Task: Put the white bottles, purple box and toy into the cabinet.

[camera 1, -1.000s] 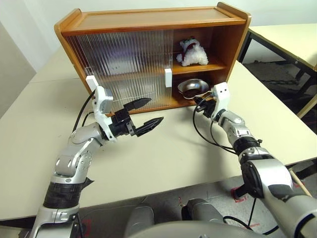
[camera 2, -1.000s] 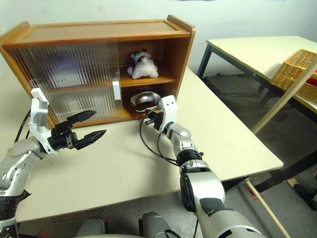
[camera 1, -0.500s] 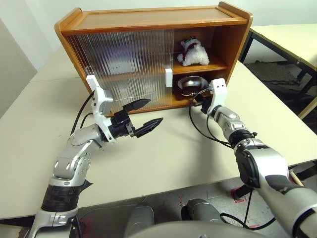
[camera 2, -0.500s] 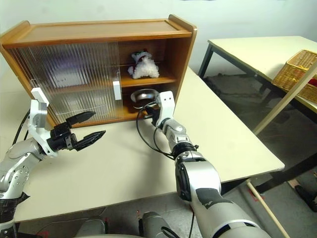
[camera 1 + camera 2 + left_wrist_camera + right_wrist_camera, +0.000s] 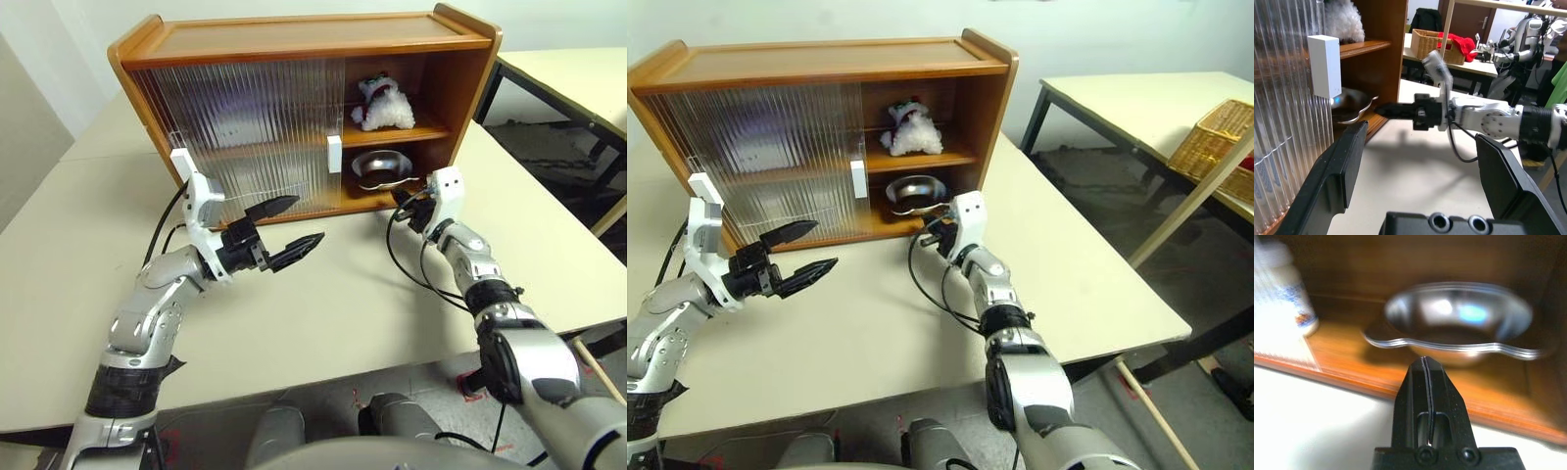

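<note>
Wide two-shelf cabinet point(image 5: 294, 59) of orange-brown wood on a pale table point(image 5: 323, 294), long axis running left to right, open front facing near. Ribbed translucent sliding doors point(image 5: 245, 127) covering the left part, white rectangular handles point(image 5: 333, 154) at their edges; right bay open. On the upper shelf of that bay, fluffy white plush toy point(image 5: 382, 106), upright, red-and-green hat on top. On the lower shelf, round shiny steel bowl point(image 5: 380, 168) with a flared rim; beside it, partly behind the door, squat white bottle point(image 5: 1283, 289) with a printed label, standing upright. Left gripper point(image 5: 291, 227) over the table near the closed doors, black pointed fingers spread wide, holding nothing. Right gripper point(image 5: 1428, 382) just in front of the bowl, fingers pressed together, empty.
</note>
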`<action>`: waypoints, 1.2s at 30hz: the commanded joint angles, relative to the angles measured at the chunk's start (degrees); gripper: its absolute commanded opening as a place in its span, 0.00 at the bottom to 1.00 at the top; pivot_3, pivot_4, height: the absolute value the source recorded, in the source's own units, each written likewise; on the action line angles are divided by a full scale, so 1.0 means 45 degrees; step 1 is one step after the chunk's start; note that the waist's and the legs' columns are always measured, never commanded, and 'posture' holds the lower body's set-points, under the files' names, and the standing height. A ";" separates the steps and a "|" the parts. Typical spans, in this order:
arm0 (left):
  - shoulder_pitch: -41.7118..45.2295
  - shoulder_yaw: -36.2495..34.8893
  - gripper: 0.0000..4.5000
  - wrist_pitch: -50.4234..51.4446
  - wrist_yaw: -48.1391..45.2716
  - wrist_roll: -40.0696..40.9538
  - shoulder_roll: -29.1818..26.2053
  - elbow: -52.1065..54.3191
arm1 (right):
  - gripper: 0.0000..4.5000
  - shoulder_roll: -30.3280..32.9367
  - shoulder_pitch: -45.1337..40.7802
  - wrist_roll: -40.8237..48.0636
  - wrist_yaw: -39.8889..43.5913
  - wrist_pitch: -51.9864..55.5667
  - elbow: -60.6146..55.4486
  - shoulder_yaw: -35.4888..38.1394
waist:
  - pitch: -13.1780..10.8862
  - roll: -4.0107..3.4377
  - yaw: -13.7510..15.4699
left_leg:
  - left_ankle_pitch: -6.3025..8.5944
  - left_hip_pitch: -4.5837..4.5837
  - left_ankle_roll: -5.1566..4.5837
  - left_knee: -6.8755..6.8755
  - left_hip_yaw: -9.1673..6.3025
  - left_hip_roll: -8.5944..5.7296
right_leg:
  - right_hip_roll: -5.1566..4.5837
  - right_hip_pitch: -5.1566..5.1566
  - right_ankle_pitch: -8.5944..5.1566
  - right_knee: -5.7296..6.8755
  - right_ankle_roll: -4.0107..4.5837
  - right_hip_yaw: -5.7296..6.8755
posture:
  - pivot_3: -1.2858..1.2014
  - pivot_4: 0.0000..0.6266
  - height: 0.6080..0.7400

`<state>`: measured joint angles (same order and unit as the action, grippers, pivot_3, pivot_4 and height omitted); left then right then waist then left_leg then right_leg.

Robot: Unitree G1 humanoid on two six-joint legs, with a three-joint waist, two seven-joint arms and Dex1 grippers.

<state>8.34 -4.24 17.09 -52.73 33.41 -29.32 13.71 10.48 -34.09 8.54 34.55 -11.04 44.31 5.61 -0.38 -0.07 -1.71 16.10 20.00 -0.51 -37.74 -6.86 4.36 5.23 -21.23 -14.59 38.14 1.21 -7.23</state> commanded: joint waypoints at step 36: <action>-0.0898 -0.0463 1.00 -0.0182 -0.0062 -0.0058 -0.0339 0.0156 | 0.01 -0.2871 -0.0281 -0.0953 -0.1709 0.2885 -0.5398 -0.3812 | 0.0004 0.0010 0.0136 | -0.0010 0.0029 0.0025 0.0063 -0.0079 0.0002 | -0.0001 -0.0081 -0.0085 0.0017 0.0097 0.0026 | 0.52 0.00 1.00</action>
<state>4.86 -6.06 16.58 -53.18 33.40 -30.72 13.67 -2.29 -34.58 5.35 27.92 3.16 19.18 -11.60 -0.37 -0.02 -1.10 16.06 20.13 -0.40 -37.45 -7.22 4.38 5.23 -21.59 -14.97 38.22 1.65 -7.12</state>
